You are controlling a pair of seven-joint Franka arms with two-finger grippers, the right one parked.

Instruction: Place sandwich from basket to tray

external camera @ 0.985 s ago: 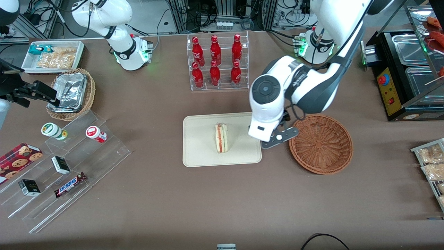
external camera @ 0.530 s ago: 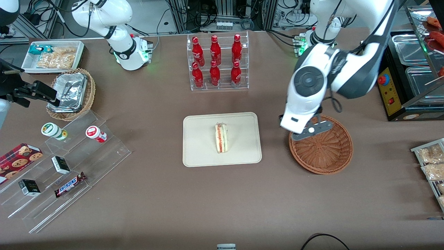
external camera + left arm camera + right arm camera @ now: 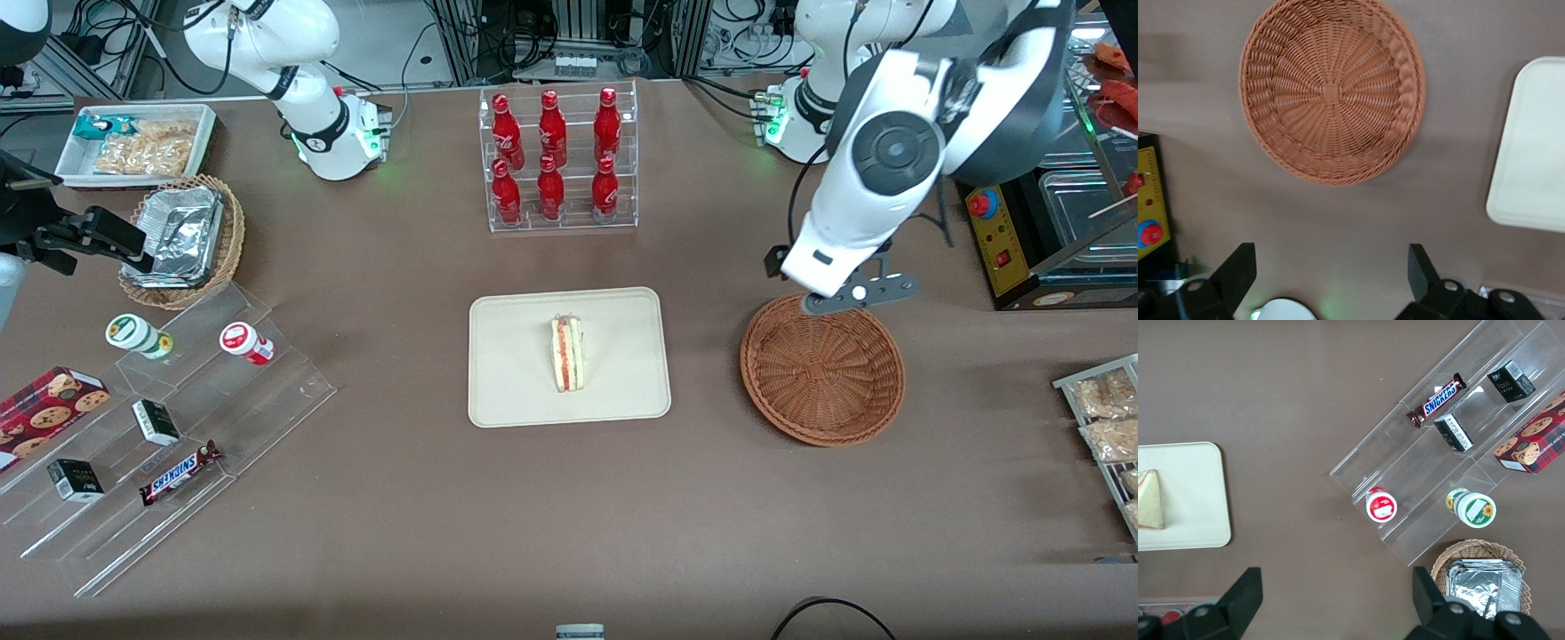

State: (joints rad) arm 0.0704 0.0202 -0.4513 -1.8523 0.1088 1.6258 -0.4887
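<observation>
The sandwich (image 3: 567, 355) lies on the cream tray (image 3: 511, 391) in the middle of the table, its red and green filling edge showing; it also shows in the right wrist view (image 3: 1150, 500). The reddish-brown wicker basket (image 3: 822, 369) is empty and sits beside the tray toward the working arm's end. My left gripper (image 3: 1331, 267) is open and empty, raised above the table just past the basket's rim, farther from the front camera than the basket (image 3: 1331, 90). A corner of the tray (image 3: 1531, 153) shows in the left wrist view.
A clear rack of red bottles (image 3: 557, 160) stands farther from the front camera than the tray. A black appliance with a yellow panel (image 3: 1000, 231) stands near the basket. Snack packets (image 3: 1107, 418) lie at the working arm's end. Acrylic steps with snacks (image 3: 169, 418) and a tan basket with foil containers (image 3: 182, 236) lie toward the parked arm's end.
My left arm has risen and drawn away from the tray, passing over the basket to a spot above its rim nearer the arm's base. The sandwich stays on the tray.
</observation>
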